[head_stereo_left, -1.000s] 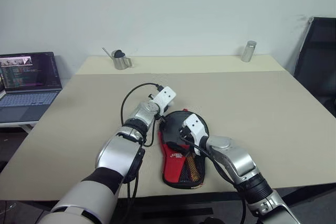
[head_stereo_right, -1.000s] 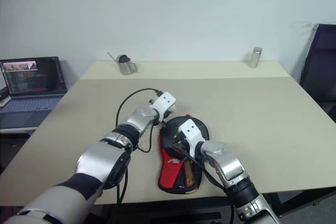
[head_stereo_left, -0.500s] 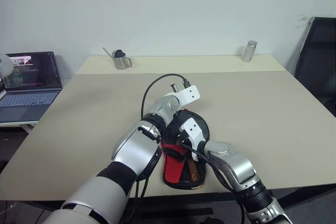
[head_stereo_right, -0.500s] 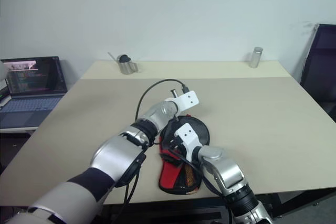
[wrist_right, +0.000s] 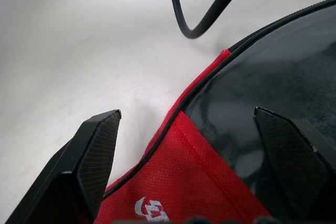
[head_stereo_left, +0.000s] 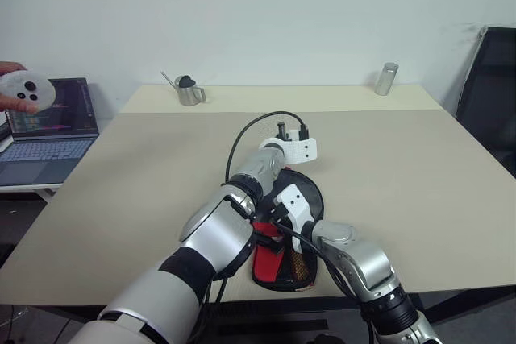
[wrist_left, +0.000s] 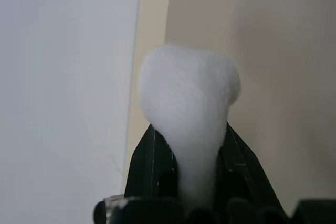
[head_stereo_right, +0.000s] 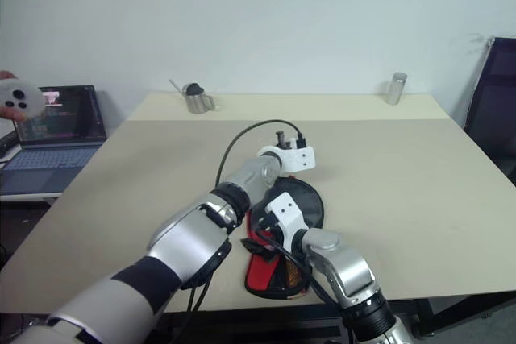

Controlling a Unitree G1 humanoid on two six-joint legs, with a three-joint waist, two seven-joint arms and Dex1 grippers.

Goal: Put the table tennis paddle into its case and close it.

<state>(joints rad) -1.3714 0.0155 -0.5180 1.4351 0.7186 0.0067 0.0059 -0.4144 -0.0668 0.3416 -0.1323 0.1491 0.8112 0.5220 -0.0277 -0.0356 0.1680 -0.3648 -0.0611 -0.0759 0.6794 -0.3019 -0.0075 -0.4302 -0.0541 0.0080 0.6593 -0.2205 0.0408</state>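
The case (head_stereo_left: 278,251) lies flat near the table's front edge, with its red panel and mesh pocket toward me and its black round part (head_stereo_left: 310,191) farther away. The table tennis paddle is hidden. My right gripper (wrist_right: 189,124) stands open low over the case's left rim, one finger (wrist_right: 100,145) over bare table and the other over the black fabric. My left gripper (wrist_left: 191,135) is shut on a white fluffy wad (wrist_left: 189,87). Its white wrist mount (head_stereo_left: 300,151) hangs above the far end of the case, pointing away from me.
A black cable (head_stereo_left: 250,130) loops from the left wrist over the table (head_stereo_left: 403,167). A metal cup (head_stereo_left: 189,93) and a metal cylinder (head_stereo_left: 385,78) stand at the far edge. A laptop (head_stereo_left: 48,130) sits at the left, where a person's hand holds a round white device (head_stereo_left: 26,90). A black chair (head_stereo_left: 488,94) stands at the right.
My left arm has swung right and up, from beside the case to above its far end, rolling its wrist. A hand with a round white device has come in at the left.
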